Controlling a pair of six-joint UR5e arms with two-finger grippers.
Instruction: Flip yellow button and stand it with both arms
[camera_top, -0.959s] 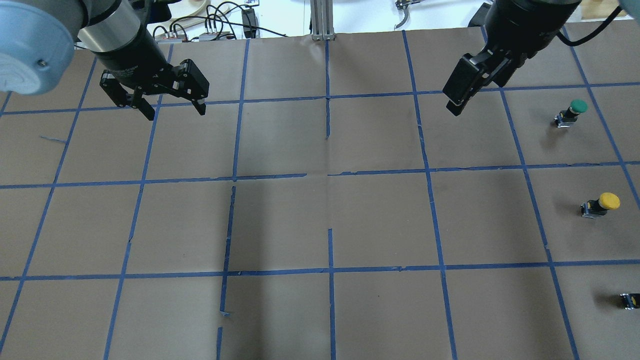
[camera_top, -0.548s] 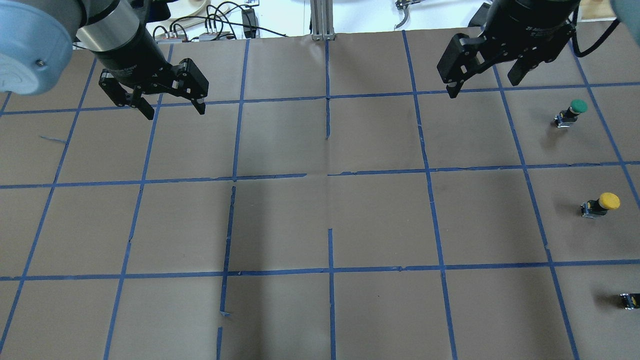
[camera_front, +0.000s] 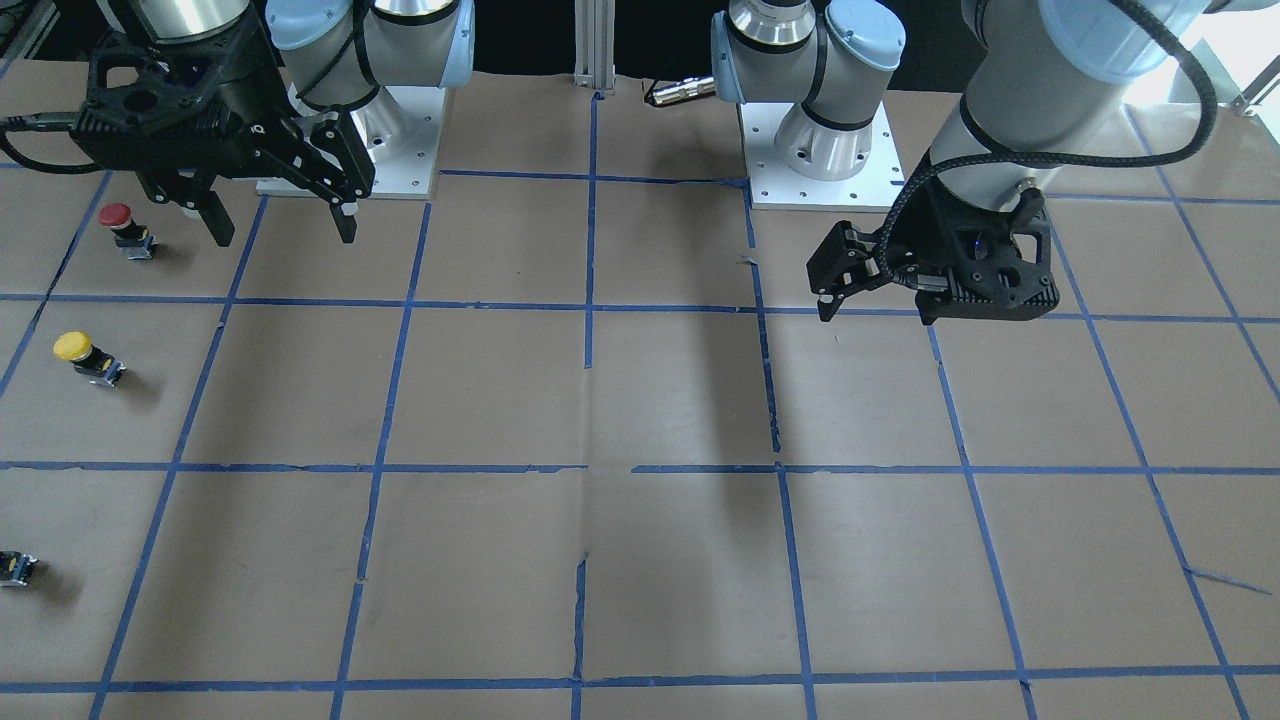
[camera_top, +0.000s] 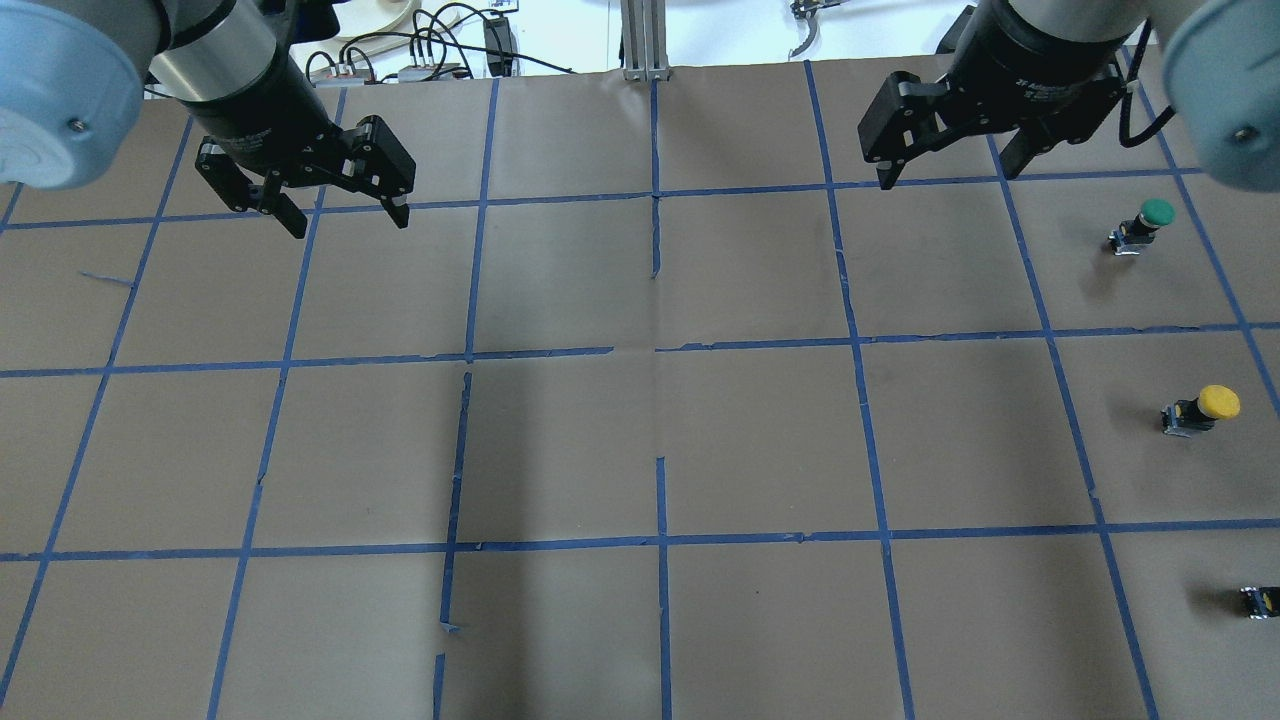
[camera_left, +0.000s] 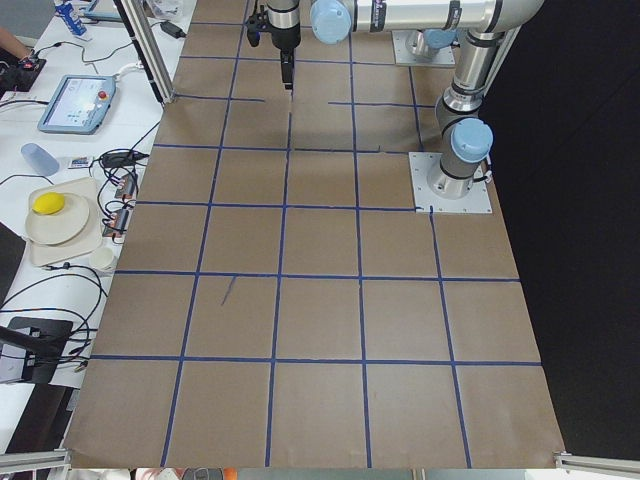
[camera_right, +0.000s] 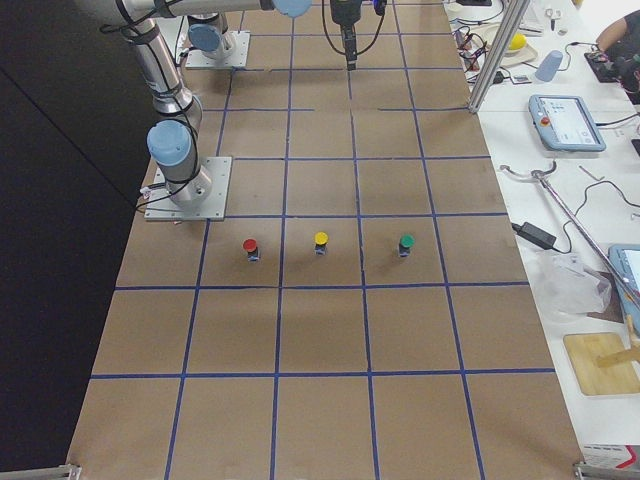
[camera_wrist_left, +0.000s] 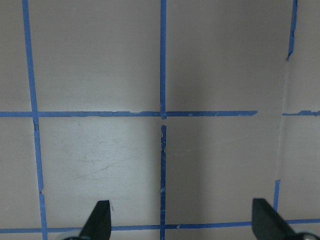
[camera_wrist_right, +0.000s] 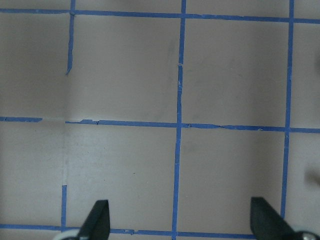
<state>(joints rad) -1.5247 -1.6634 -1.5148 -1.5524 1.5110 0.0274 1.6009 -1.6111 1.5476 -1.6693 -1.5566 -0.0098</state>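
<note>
The yellow button (camera_top: 1205, 405) stands upright on the brown paper on the table's right side, yellow cap on top. It also shows in the front view (camera_front: 85, 355) and the right side view (camera_right: 320, 242). My right gripper (camera_top: 945, 172) is open and empty, hovering at the back of the table, well away from the button; in the front view it (camera_front: 285, 232) hangs beside the red button. My left gripper (camera_top: 350, 220) is open and empty over the back left, also seen in the front view (camera_front: 872, 312). Both wrist views show only taped paper between open fingertips (camera_wrist_left: 100, 220) (camera_wrist_right: 97, 220).
A green-capped button (camera_top: 1150, 220) lies behind the yellow one and a red-capped button (camera_front: 120, 225) lies on its robot side. A small black-grey part with a yellow spot (camera_top: 1260, 600) sits at the overhead view's right edge. Blue tape grids the paper (camera_top: 660, 440).
My right gripper has turned at the wrist from edge-on to showing both spread fingers, and has shifted slightly back and left. The left gripper and the buttons have not moved.
</note>
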